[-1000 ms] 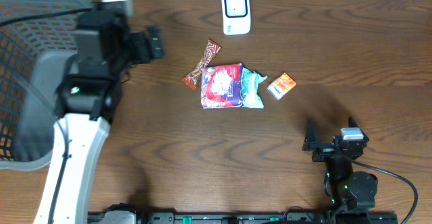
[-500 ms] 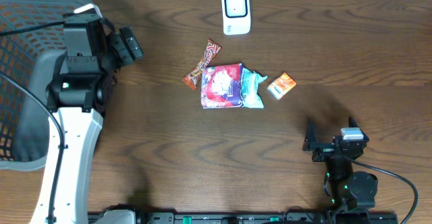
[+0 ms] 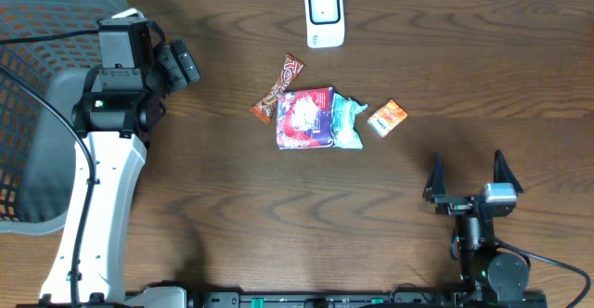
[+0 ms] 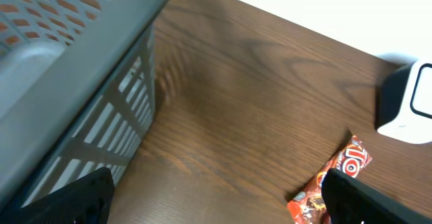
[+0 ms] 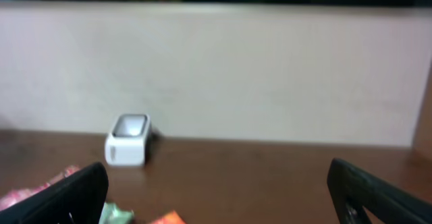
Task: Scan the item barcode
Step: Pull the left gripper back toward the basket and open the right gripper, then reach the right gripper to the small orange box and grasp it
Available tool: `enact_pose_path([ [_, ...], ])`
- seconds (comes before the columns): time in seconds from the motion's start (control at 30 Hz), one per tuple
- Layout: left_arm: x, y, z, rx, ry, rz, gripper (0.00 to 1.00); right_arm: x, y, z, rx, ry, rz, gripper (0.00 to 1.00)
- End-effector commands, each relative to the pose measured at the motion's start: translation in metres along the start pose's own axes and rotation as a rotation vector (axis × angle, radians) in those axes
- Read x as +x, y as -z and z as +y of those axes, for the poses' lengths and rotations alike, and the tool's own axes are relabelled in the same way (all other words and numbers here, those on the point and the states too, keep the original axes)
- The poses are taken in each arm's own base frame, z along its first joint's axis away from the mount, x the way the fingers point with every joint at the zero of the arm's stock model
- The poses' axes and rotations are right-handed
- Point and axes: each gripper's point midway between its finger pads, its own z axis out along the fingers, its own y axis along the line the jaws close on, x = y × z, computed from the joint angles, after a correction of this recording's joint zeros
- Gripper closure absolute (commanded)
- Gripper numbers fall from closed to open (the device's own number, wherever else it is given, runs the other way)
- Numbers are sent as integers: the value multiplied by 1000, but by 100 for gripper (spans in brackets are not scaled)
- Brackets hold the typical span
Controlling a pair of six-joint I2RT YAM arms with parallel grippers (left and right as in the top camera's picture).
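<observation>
Stock on brown wood-grain table (image 3: 232, 215): four wrapped snack items, one scanner, one basket, two grippers.

Items (4), grouped near the table's middle, on the near side of the scanner:
1. long orange-red wrapped bar (image 3: 278, 88). Its long axis runs diagonally in the overhead view, from the lower-left end to the upper-right end. It lies just beside the upper-left corner of item 2.
2. red-and-purple square foil packet (image 3: 305, 118). It lies flat with its edges roughly square to the table.
3. mint-green crinkled packet (image 3: 349, 122). It touches the right edge of item 2.
4. small orange rectangular packet (image 3: 387, 118). It lies just right of item 3, its long axis diagonal, lower left to upper right.

Scanner (1): white rounded barcode scanner (image 3: 325, 16) at the far edge. Its long axis runs far to near, with the framed window toward the far end.

Basket (1): grey mesh plastic basket (image 3: 37, 30) at the table's left edge.

Grippers (2):
- left gripper (image 3: 186, 64): jaws spread wide and holding nothing, just beside the basket, pointing right toward the items.
- right gripper (image 3: 468, 173): jaws wide apart and holding nothing, near the near-right edge, well apart from the items.
</observation>
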Motion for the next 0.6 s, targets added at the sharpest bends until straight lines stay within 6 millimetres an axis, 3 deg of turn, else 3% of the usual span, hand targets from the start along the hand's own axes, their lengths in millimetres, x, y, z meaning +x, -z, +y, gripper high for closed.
enact_pose_path([
  [0.0,-1,1,-13,67,6,9,2,-30,3,15,-86,-32,-121,1],
  [0.13,0,1,-16,83,5,16,2,-82,19,41,-248,-45,-337,1],
  [0.3,0,1,-16,83,5,16,2,-129,27,45,-269,14,-440,1],
  [0.43,0,1,-16,83,5,16,2,-140,4,45,-256,78,-283,1],
  [0.57,0,1,-16,83,5,16,2,-131,-34,45,-267,66,18,1],
])
